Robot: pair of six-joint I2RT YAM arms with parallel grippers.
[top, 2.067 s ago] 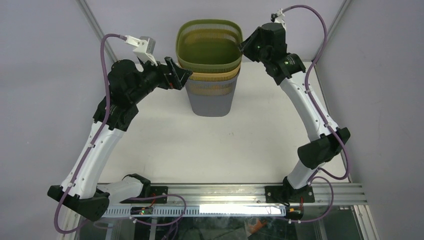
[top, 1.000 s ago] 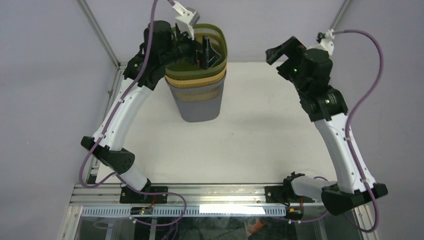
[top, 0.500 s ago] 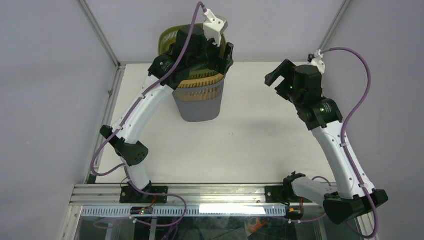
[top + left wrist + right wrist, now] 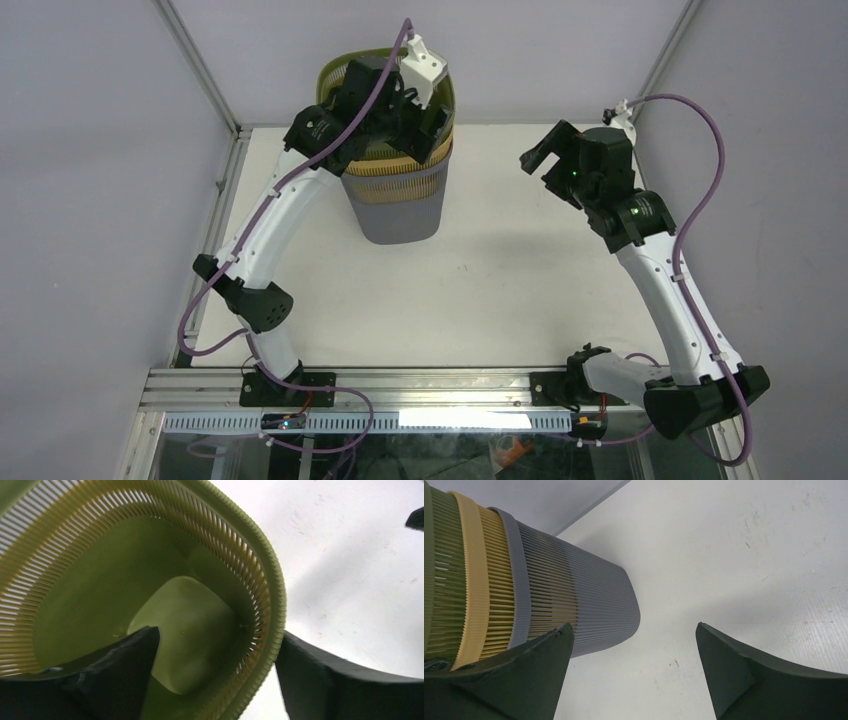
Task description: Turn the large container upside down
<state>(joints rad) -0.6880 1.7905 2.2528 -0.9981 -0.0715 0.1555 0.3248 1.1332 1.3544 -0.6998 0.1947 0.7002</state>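
The large container stands upright at the back of the table as a nested stack of slatted baskets: grey basket [image 4: 400,215] outermost, a yellow one [image 4: 400,170] in it, a green one [image 4: 270,580] innermost. My left gripper [image 4: 420,128] hangs over the stack's right side, open, straddling the green rim. In the left wrist view, the left gripper [image 4: 217,634] has one finger [image 4: 125,665] inside the basket away from the wall and the other finger [image 4: 320,680] outside, close against the rim. My right gripper [image 4: 540,150] is open and empty, right of the stack and apart from it. Its wrist view shows the grey basket [image 4: 589,605] side-on.
The white table [image 4: 500,280] lies bare in front of and right of the stack. Grey walls and metal frame posts [image 4: 200,70] close in the back corners. An aluminium rail [image 4: 430,380] with both arm bases runs along the near edge.
My left arm swung from the stack's left side over its top, and its jaws narrowed around the right rim. My right gripper drew back from the rim, then drifted slightly toward the stack.
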